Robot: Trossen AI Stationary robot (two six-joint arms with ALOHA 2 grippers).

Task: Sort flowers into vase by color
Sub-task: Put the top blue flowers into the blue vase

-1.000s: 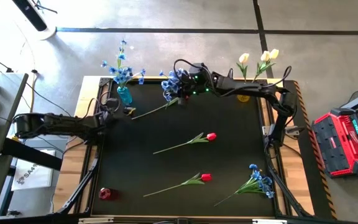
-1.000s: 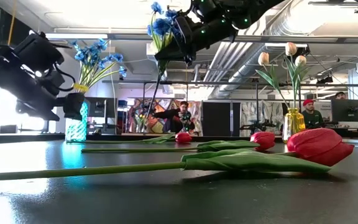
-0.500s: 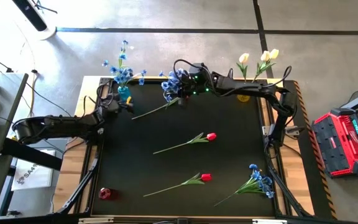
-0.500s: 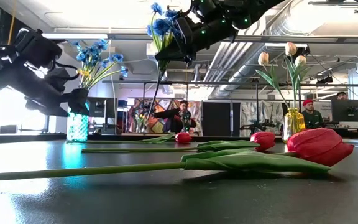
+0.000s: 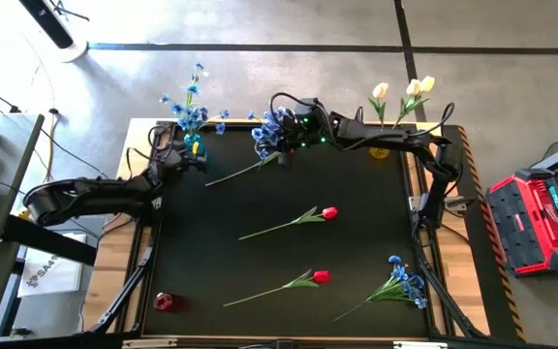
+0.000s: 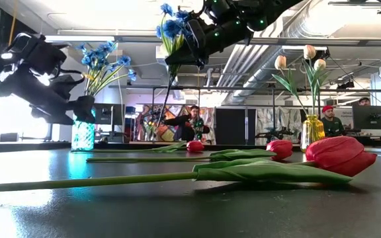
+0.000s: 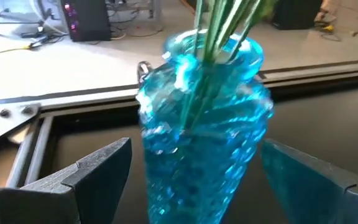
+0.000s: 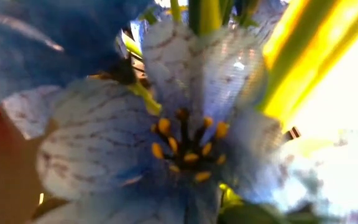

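Low across the black table, red tulips lie lower right. Upper left, the left gripper spreads around the blue vase; top centre, the right gripper clamps a blue spray. Beyond, people sit in the workshop.

Three red tulips, three cream tulips, three blue sprays, three vases.
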